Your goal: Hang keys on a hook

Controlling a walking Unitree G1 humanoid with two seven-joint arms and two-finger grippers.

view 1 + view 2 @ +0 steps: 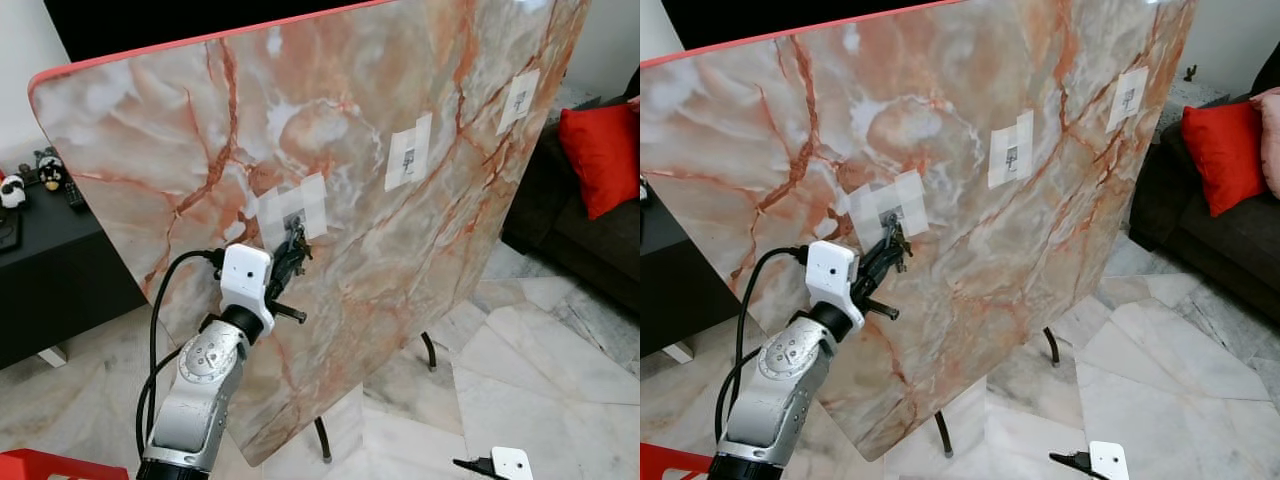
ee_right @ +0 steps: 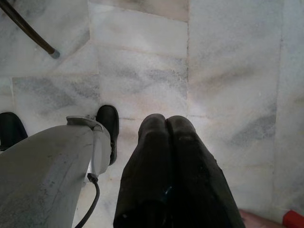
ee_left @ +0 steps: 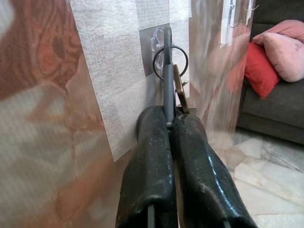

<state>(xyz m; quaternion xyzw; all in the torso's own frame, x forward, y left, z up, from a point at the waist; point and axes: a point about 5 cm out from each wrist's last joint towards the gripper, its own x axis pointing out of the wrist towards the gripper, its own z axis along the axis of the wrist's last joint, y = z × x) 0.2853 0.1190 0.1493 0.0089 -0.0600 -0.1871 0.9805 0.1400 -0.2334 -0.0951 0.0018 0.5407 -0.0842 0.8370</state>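
Left pincer (image 3: 172,124) pinches the keys (image 3: 178,88), ring just ahead at the hook (image 3: 158,39); you lift over, then let go.

The keys (image 3: 176,80) are half hidden: the left gripper's (image 3: 169,124) black fingers cover their lower part, and the key blade stands edge-on. The clear hook (image 3: 157,39) blurs into its tape patch. The red cushion (image 1: 607,155) is cut by the frame's edge
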